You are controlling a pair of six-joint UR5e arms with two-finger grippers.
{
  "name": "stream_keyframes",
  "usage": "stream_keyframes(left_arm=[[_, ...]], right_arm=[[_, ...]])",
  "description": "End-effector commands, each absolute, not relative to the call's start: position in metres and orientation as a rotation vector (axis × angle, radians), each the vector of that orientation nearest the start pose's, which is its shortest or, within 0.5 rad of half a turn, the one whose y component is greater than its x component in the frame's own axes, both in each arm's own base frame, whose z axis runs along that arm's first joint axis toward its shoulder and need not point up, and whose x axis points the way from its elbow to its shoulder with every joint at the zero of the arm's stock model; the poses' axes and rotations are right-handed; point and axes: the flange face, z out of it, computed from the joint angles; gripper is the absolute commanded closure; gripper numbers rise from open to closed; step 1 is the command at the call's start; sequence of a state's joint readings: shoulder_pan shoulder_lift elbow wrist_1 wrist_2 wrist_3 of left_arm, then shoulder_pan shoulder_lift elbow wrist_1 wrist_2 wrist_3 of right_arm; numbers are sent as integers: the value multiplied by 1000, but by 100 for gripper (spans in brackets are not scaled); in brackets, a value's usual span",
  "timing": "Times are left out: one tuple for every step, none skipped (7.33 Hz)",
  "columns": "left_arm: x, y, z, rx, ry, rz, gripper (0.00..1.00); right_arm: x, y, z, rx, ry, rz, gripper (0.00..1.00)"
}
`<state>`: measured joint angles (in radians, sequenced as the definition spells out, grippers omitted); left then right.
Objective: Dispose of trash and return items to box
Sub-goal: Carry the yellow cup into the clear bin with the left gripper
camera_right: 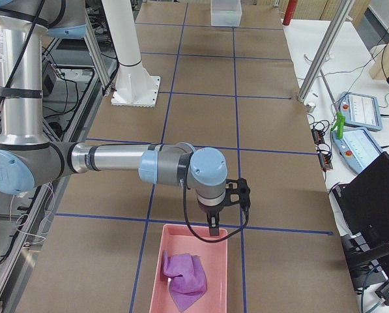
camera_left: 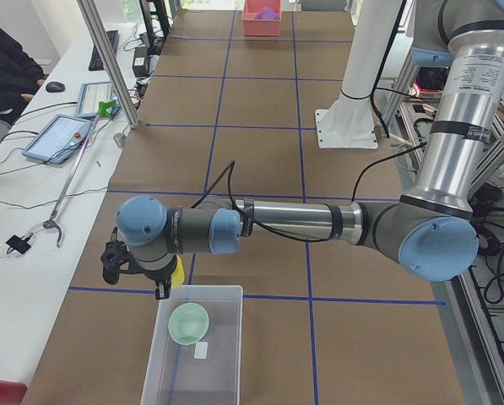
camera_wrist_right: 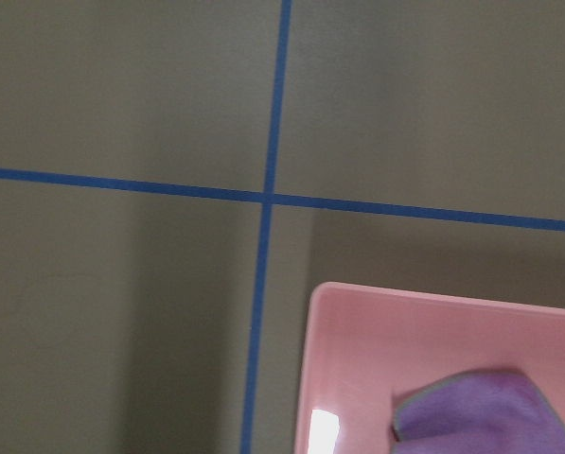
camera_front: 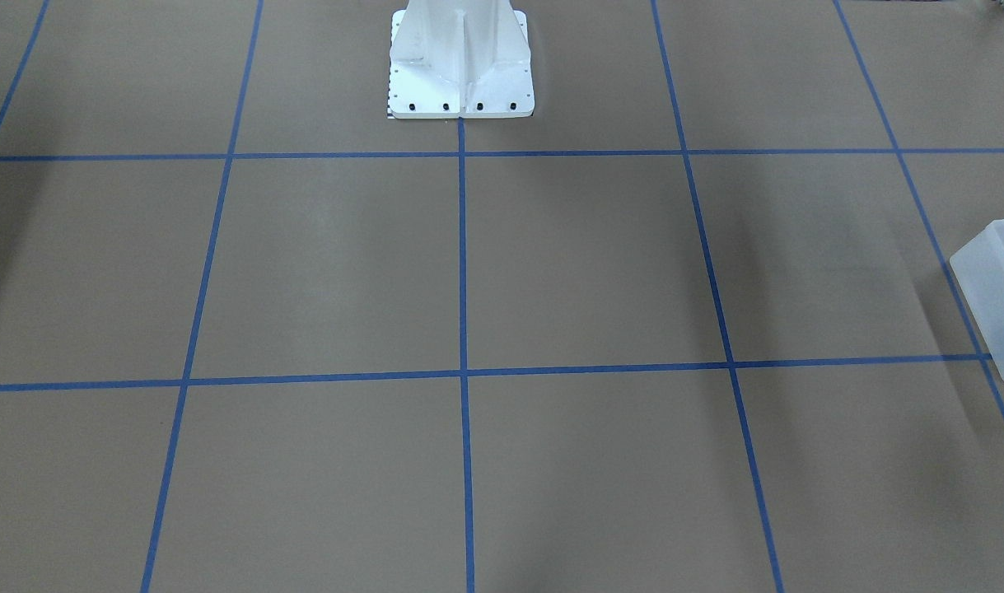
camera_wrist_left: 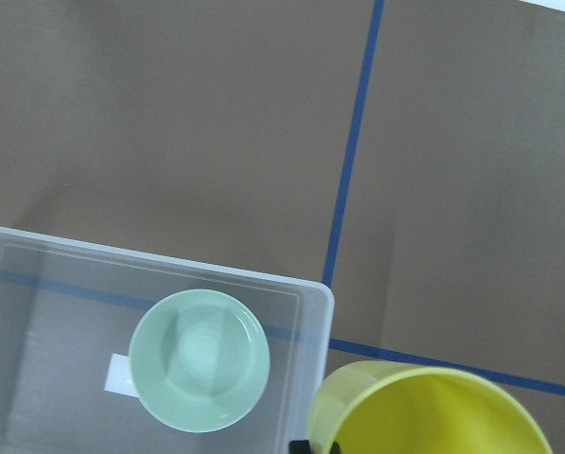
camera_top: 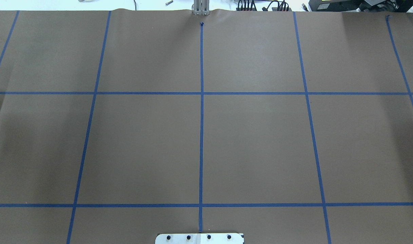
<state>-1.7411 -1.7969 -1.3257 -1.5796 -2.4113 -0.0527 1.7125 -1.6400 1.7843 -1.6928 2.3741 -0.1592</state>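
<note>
— The cup?
— The left gripper [camera_left: 167, 285] pinches the yellow cup [camera_wrist_left: 424, 416]; the box [camera_wrist_left: 310, 307] sits just below, green bowl [camera_wrist_left: 199, 359] inside.
— The right gripper [camera_right: 214, 229]?
— A pink tray [camera_wrist_right: 358, 331] just below; spread or pressed, cannot tell.

The counter [camera_top: 253, 142] is covered in brown paper, divided into rectangles by blue tape lines [camera_top: 201, 135]. A white pedestal base [camera_front: 460, 91] stands on it. The translucent box [camera_front: 996, 296] stands at the robot's left end, a pink tray [camera_right: 217, 267] at the right end.
</note>
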Motion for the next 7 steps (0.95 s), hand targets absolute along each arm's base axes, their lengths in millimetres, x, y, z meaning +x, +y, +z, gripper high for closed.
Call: stream_keyframes(left_arm=[[-166, -538, 767, 61, 835, -192, 100], [-167, -524, 804, 71, 833, -194, 100], [-169, -513, 819, 63, 833, -191, 100], [-177, -501, 837, 53, 833, -185, 100], [-174, -493, 850, 51, 832, -184, 100], [-173, -487, 864, 47, 832, -189, 100], [-172, -481, 870, 34, 823, -193, 100]], right_arm=[[79, -453, 531, 141, -838, 15, 0], [62, -453, 514, 131, -850, 26, 0], [40, -452, 489, 119, -861, 46, 0], [14, -448, 462, 100, -873, 76, 0], [-4, -446, 447, 84, -885, 84, 0], [-15, -445, 440, 73, -890, 87, 0], [-18, -444, 439, 69, -891, 83, 0]])
